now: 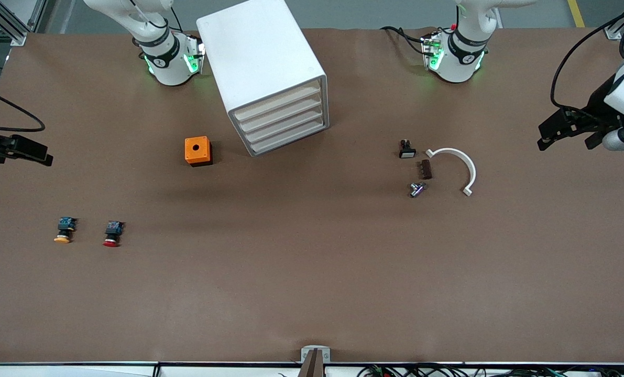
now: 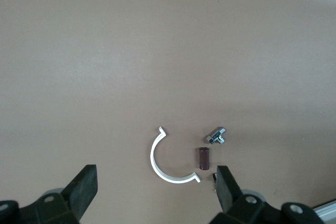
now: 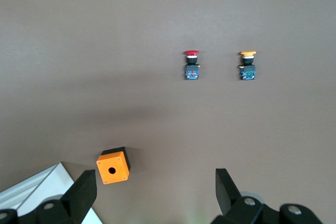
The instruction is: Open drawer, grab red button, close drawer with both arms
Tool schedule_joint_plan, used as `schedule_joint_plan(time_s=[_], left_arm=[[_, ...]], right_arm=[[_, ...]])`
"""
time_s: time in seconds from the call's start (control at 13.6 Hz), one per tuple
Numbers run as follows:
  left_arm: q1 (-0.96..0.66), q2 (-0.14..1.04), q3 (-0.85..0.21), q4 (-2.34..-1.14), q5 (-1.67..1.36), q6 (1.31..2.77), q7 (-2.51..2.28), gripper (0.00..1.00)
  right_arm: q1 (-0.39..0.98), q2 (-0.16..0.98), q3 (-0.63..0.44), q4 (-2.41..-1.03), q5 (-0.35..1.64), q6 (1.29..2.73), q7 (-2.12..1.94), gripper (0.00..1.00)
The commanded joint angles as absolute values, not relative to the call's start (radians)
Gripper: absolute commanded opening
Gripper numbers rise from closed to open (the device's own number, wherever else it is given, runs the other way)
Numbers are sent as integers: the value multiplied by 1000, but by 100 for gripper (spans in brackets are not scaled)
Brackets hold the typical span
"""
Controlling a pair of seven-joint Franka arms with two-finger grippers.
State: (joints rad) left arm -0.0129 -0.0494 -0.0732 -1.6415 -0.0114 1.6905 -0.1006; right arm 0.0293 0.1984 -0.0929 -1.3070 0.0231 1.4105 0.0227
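The white drawer cabinet (image 1: 270, 73) stands between the arm bases, and its four drawers (image 1: 283, 123) are shut; its corner shows in the right wrist view (image 3: 31, 187). The red-capped button (image 1: 112, 234) lies on the table toward the right arm's end, nearer the front camera than the cabinet; it also shows in the right wrist view (image 3: 191, 65). My right gripper (image 1: 29, 149) (image 3: 156, 187) is open and empty, up over the right arm's end of the table. My left gripper (image 1: 560, 133) (image 2: 156, 187) is open and empty over the left arm's end.
A yellow-capped button (image 1: 64, 230) (image 3: 248, 65) lies beside the red one. An orange cube box (image 1: 198, 151) (image 3: 113, 166) sits beside the cabinet. Toward the left arm's end lie a white curved clip (image 1: 461, 165) (image 2: 163, 163), a brown piece (image 1: 426, 169), a metal fitting (image 1: 417, 189) and a small black switch (image 1: 407, 149).
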Motion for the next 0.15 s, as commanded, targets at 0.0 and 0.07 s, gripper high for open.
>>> schedule_joint_plan(time_s=[0.0,0.07], left_arm=[[-18,-60,-68,-1629,-17,1671,-106,100],[-18,-60,-67,-1629,-17,1669,-106,100]], right_arm=[[69,206,-166,-1287,67,1420,32,100],[64,206,-163,-1287,67,1422,32,100]])
